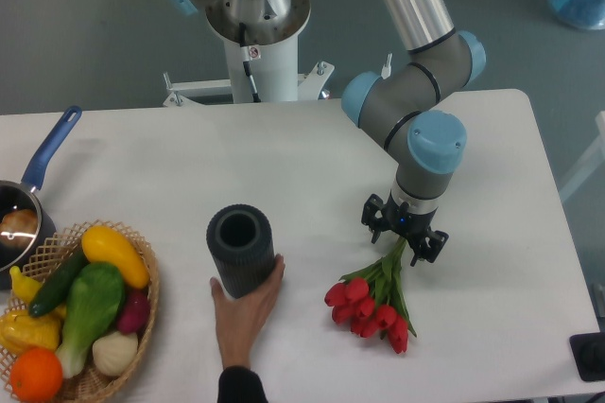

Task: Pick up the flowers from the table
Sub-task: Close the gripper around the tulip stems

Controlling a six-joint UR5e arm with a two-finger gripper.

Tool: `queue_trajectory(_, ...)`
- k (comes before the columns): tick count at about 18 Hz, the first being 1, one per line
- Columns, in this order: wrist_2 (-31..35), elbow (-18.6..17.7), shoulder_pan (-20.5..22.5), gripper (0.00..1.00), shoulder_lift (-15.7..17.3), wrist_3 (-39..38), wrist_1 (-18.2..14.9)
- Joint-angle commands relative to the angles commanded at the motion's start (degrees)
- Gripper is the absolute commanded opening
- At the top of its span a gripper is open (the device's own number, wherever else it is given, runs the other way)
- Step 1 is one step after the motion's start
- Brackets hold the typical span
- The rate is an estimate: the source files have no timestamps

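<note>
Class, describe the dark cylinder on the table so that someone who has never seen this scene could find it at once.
Start at the white table and look near the middle of its front half, right of the wicker basket of vegetables and left of the red flowers. There stands a dark grey ribbed cylinder, upright and open at the top. Alone among its neighbours it is colourless, and a person's hand touches its base.

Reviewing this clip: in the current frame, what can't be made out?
- Stem ends and band: hidden under the pincer.
- Saucepan: cut off by the left edge.
- Hand: palm hidden behind the dark cylinder; the arm is cut off by the bottom edge.
- Black object: cut off at the right edge.
</note>
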Motion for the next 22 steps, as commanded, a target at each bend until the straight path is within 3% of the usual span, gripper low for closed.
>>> queue_trajectory(1,0.0,0.0,0.0,0.79,0.0,0.0,0.0)
queue_trajectory(2,0.0,0.0,0.0,0.69,0.0,0.0,0.0)
queue_trajectory(6,2.2,0.1,-0.1,0.64,-0.1,-0.1,0.0)
queue_trajectory(12,2.6,0.6,-0.2,0.47,-0.3,-0.5,-0.1)
queue_trajectory(15,2.7,0.6,-0.3,0.46,-0.3,-0.5,-0.1)
queue_trajectory(17,2.6,0.6,-0.3,0.36,-0.2,-1.0,-0.1)
queue_trajectory(22,2.6,0.6,-0.3,0.26,-0.2,-1.6,-0.1)
